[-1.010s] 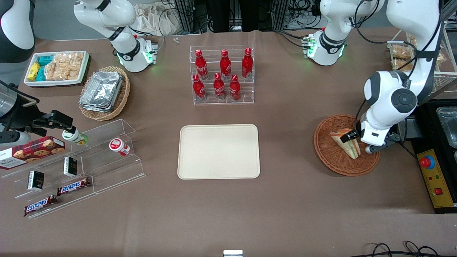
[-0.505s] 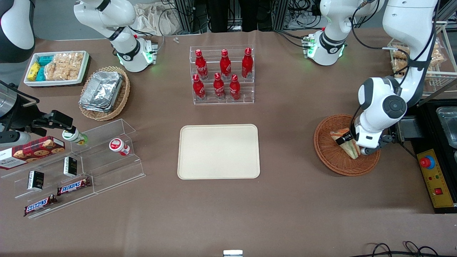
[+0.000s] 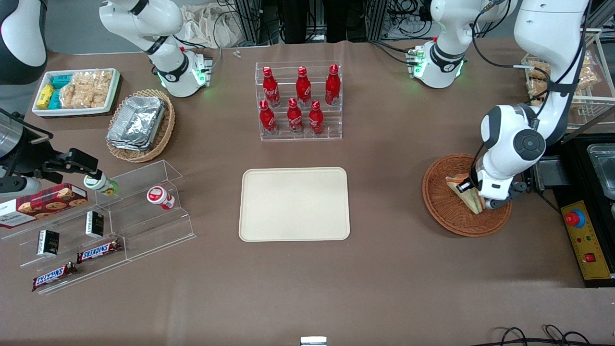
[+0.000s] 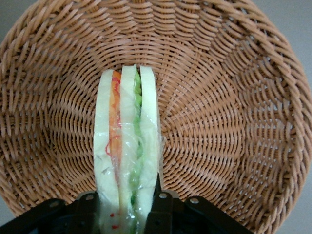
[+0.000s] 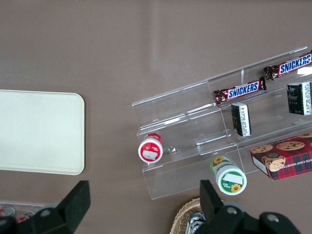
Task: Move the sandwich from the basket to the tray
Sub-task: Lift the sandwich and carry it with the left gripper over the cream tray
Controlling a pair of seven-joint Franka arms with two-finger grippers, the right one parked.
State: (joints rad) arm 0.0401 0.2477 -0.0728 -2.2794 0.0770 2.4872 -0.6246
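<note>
The sandwich [image 3: 459, 188], a wrapped wedge of pale bread with orange and green filling, stands on edge in the reddish-brown wicker basket [image 3: 447, 218] toward the working arm's end of the table. My left gripper [image 3: 475, 196] is down in the basket, shut on the sandwich. In the left wrist view the two black fingertips [image 4: 161, 197] press on both bread faces of the sandwich [image 4: 126, 141], with the basket's weave [image 4: 219, 122] all round it. The cream tray [image 3: 294, 203] lies flat at the table's middle and also shows in the right wrist view [image 5: 39, 131].
A clear rack of red bottles [image 3: 298, 101] stands farther from the front camera than the tray. A tan basket of foil trays [image 3: 139, 124], a white snack tray [image 3: 77, 91] and a clear snack shelf [image 3: 105, 221] lie toward the parked arm's end. A yellow control box [image 3: 587, 240] sits beside the basket.
My gripper has moved down into the basket and settled around the sandwich, with its fingers now on both faces. The sandwich stays in the basket.
</note>
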